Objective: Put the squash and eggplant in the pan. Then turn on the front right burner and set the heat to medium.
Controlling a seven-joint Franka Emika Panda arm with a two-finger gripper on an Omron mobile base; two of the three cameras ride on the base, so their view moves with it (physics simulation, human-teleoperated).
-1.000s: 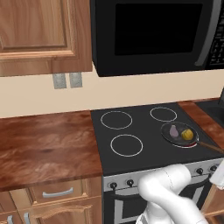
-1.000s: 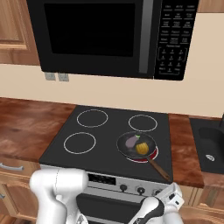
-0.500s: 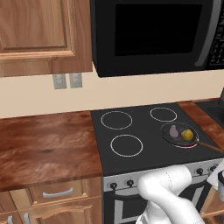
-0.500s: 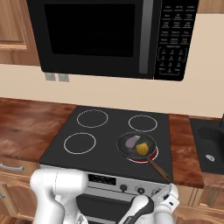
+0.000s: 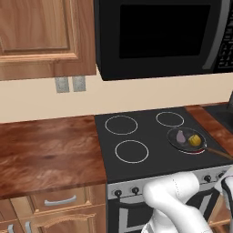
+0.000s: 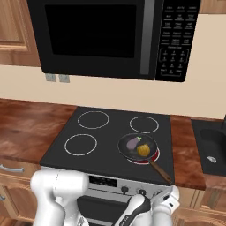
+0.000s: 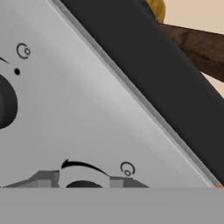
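My claw (image 7: 83, 181) clamped on a stove knob (image 7: 83, 186) up close, squash (image 6: 142, 150) and eggplant (image 6: 132, 143) in the pan (image 6: 152, 143) from the base (microwave keypad (image 6: 176, 42) lettering unreadable)

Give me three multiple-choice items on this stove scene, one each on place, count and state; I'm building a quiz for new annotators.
1. Where is the squash?
A. on the counter
B. in the pan
C. in the sink

2. How many burner rings are bare?
A. three
B. one
C. four

3. What shows under the pan?
A. nothing
B. blue flame
C. a red glow

Answers:
1 B: it lies beside the eggplant inside the pan.
2 A: three white rings show uncovered on the cooktop.
3 C: red shows at the front right burner.
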